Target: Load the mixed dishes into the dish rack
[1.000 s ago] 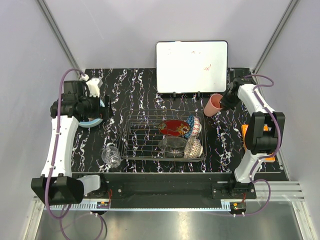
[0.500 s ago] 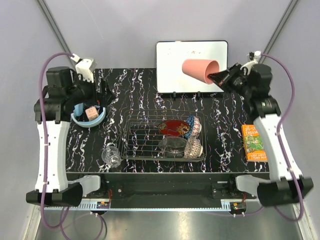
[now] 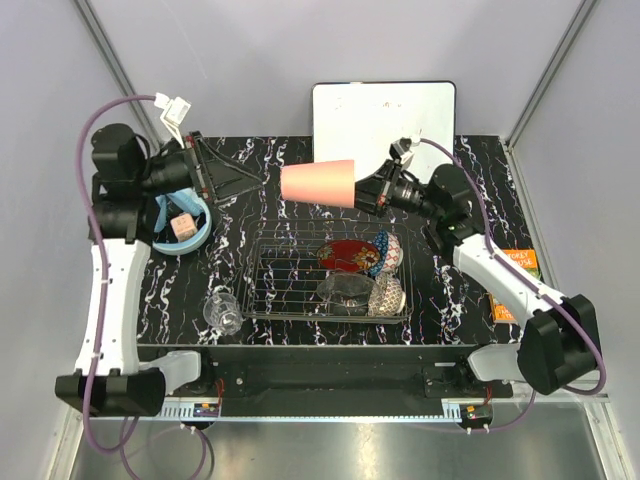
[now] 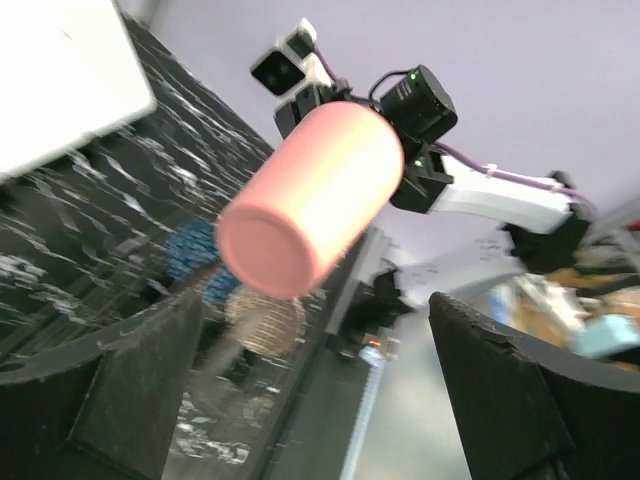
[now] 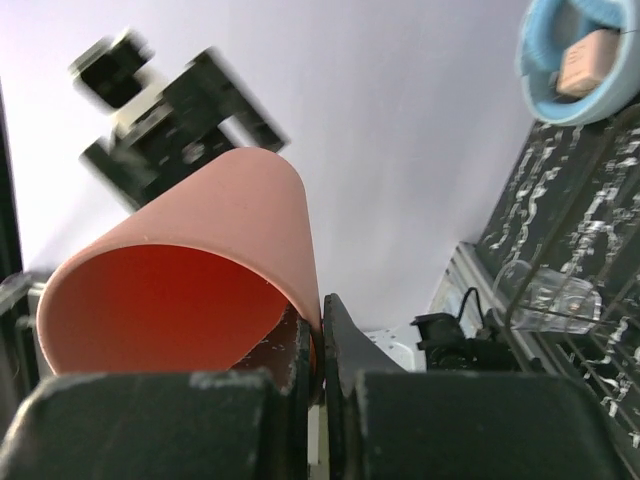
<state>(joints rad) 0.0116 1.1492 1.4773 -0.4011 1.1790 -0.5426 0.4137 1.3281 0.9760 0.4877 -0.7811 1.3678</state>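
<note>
My right gripper (image 3: 364, 192) is shut on the rim of the pink plastic cup (image 3: 320, 183) and holds it on its side in the air, above the far edge of the dish rack (image 3: 280, 300). One finger is inside the cup (image 5: 190, 270), one outside. My left gripper (image 3: 232, 178) is open and empty, raised, pointing at the cup (image 4: 310, 195) from the left. In the rack lie the red lacquer bowl (image 3: 348, 255), blue patterned bowl (image 3: 381, 252), clear glass bowl (image 3: 345, 290) and beige lattice bowl (image 3: 387, 296). The small clear glass (image 3: 222, 312) stands on the table left of the rack.
A white board (image 3: 383, 120) leans at the back. A light-blue bowl (image 3: 160, 236) holding a pinkish cube sits at the left, under my left arm. An orange packet (image 3: 518, 268) lies at the right, partly under my right arm.
My right arm has lifted the pink cup off the table and swung it left over the rack's far edge. My left gripper has risen from the blue bowl and turned toward the cup.
</note>
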